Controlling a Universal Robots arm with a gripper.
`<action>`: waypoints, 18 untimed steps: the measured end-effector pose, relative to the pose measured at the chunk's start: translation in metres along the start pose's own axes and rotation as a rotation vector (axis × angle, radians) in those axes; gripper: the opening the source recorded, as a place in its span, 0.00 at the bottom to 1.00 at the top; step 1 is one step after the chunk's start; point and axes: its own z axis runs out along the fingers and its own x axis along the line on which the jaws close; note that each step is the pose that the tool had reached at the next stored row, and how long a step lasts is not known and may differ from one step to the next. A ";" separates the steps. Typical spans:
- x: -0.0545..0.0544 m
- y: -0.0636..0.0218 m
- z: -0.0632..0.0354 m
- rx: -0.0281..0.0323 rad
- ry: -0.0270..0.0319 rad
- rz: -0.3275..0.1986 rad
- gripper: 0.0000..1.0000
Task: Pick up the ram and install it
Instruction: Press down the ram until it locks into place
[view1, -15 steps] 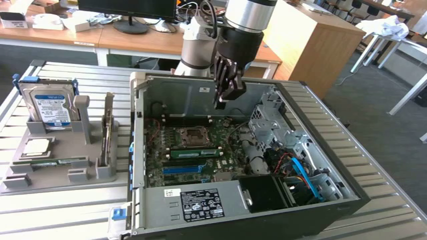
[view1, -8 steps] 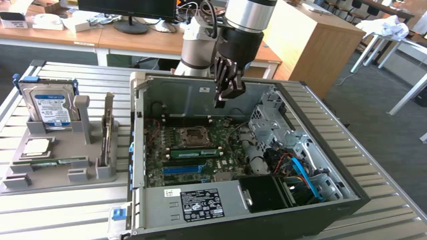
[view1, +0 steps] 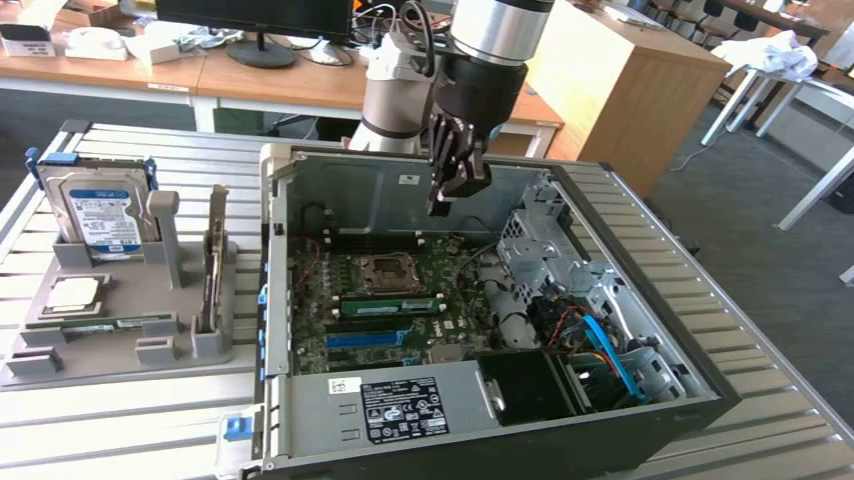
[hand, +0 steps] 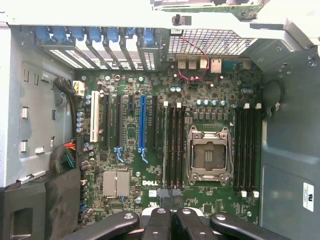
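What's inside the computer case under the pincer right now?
A circuit board with an empty processor socket, black memory slots beside it and a blue slot. The shut pincer hides the board edge beneath it.

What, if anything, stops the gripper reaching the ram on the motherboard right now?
Probably nothing, so likely yes: the case lies open, the shut gripper hangs above the motherboard, and the ram sits exposed beside the processor socket, with no cables across it.

Bright, even daylight; soft shadows
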 end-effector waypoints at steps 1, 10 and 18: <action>0.000 -0.0004 0.0000 0.0000 0.0001 0.000 0.10; 0.000 -0.0103 0.0000 0.0000 0.0000 0.000 0.10; 0.000 -0.0182 0.0002 0.0000 0.0000 0.000 0.10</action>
